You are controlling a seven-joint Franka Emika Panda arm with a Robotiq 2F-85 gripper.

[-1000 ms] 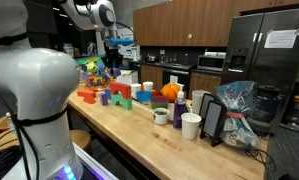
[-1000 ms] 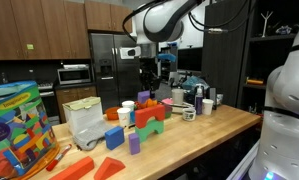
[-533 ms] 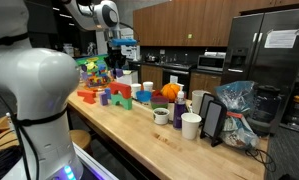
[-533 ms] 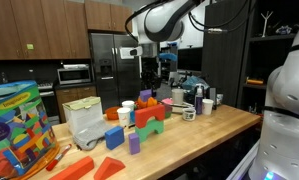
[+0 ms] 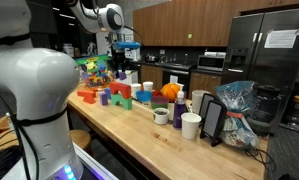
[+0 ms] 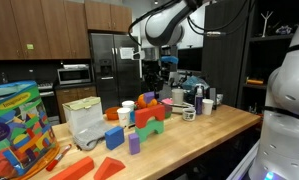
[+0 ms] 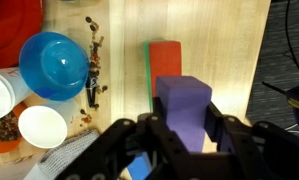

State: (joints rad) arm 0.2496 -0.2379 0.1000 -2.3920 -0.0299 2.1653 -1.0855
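Claw (image 7: 185,138) clamps one purple block (image 7: 182,100) above one red block (image 7: 166,55).

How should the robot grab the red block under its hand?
Probably from straight above, pinching the red block by its two long sides: they look flat and parallel, and its top lies level. The gripper is shut on a purple block, though.
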